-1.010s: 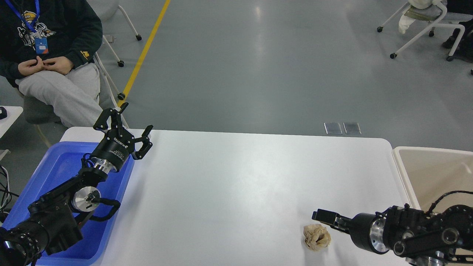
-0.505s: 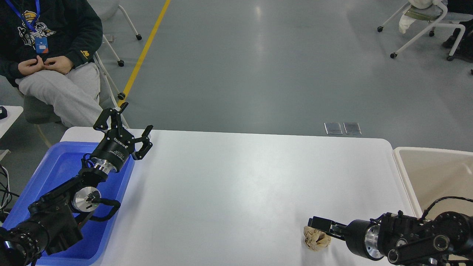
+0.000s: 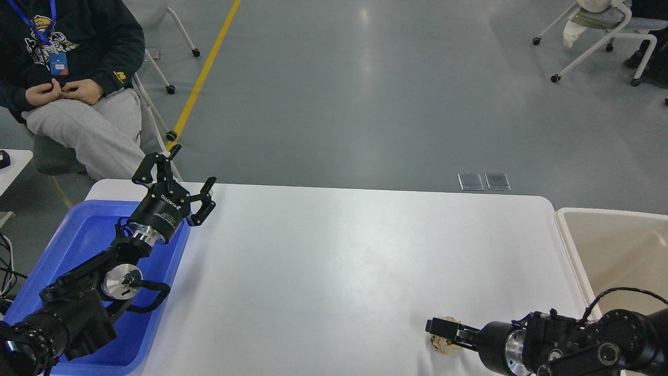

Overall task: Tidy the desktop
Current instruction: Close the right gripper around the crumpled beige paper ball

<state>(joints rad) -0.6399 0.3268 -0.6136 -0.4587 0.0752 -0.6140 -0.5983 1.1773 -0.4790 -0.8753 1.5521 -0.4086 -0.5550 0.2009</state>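
Here, the desktop (image 3: 339,261) is seen as a wide white surface filling the lower middle of the head view, with a blue tray (image 3: 78,235) lying on its left end and a beige bin (image 3: 610,245) set against its right edge. The left gripper (image 3: 180,172) is held above the far left corner of the desktop, over the rim of the blue tray; its two fingers are spread wide apart and nothing is held between them. The left arm is seen reaching up across the tray from the lower left corner of the view.

The right gripper (image 3: 436,326) is brought in low from the lower right, pointing left, close to the near edge of the desktop. It is placed right over a crumpled ball of brownish paper (image 3: 443,345), which is partly covered by it. Whether the fingers are parted or closed around the paper cannot be told, since they are seen dark and nearly end-on.

Beyond the desktop, a grey floor with a yellow line (image 3: 206,68) is shown, and a seated person (image 3: 68,89) in a dark hoodie is visible at the upper left.
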